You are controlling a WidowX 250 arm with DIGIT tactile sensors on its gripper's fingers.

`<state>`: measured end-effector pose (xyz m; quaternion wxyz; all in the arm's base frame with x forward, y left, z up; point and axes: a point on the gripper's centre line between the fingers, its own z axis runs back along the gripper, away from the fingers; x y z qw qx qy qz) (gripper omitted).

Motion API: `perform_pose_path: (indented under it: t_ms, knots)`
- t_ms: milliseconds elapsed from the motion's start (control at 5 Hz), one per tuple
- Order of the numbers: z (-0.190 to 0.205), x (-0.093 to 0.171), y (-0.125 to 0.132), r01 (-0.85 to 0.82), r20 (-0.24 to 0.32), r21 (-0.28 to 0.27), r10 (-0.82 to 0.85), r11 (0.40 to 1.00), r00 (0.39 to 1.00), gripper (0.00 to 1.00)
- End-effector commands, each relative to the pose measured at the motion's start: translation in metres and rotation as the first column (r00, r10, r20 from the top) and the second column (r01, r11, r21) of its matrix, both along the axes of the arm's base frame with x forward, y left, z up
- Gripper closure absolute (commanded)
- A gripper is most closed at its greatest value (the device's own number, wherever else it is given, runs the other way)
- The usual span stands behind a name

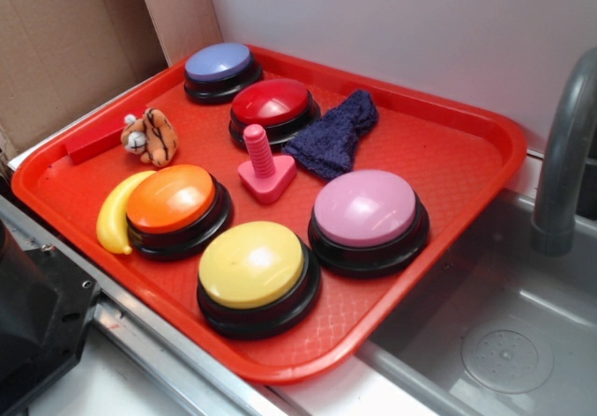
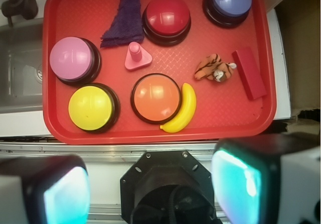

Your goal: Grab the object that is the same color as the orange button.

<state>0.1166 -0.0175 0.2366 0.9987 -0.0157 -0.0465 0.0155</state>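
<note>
Exterior view
Tiger toy: the plush tiger toy (image 1: 150,137) lies on the red tray (image 1: 448,122) near its far-left rim, apart from the orange button (image 1: 173,201) in front of it.
Neighbours: a red block (image 1: 93,144) just to its left; the yellow banana (image 1: 116,213) curls against the orange button; a pink peg (image 1: 263,166) and the red button (image 1: 273,108) stand to its right.
Arm: not seen here beyond a dark base at lower left and a dark bit of the gripper at the top-left corner.

Wrist view
Gripper: the gripper (image 2: 150,184) hangs high above the counter, short of the tray's near rim; its jaws stand wide apart, holding nothing.
Tiger toy position: tiger toy (image 2: 214,68) on its side, between the orange button (image 2: 156,97) and the red block (image 2: 249,73), touching neither as far as I can tell.
Handling: likely light, soft and squashy, not fragile; a pinch across the striped body should hold.
Open room: bare tray lies around the toy on most sides; the block and the tray's raised rim (image 2: 269,78) are the edges to mind.
</note>
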Motion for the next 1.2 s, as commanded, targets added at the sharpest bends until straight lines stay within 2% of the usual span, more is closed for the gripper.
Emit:
perform_pose_path:
  t_ms: [0,200,400,800,1000]
  knots:
    - [0.000,0.000,0.000,0.000,0.000,0.000,0.000,1.000,1.000,0.00]
    - [-0.003,0.002,0.007,-0.106,0.006,-0.044,0.106,0.993,0.994,0.00]
    - [-0.006,0.007,0.015,-0.183,0.006,-0.066,0.184,0.981,0.983,0.00]
    - [-0.030,0.035,0.044,-0.419,-0.045,-0.114,0.416,0.901,0.908,0.00]
    - [-0.040,0.041,0.053,-0.516,-0.046,-0.112,0.514,0.850,0.857,0.00]
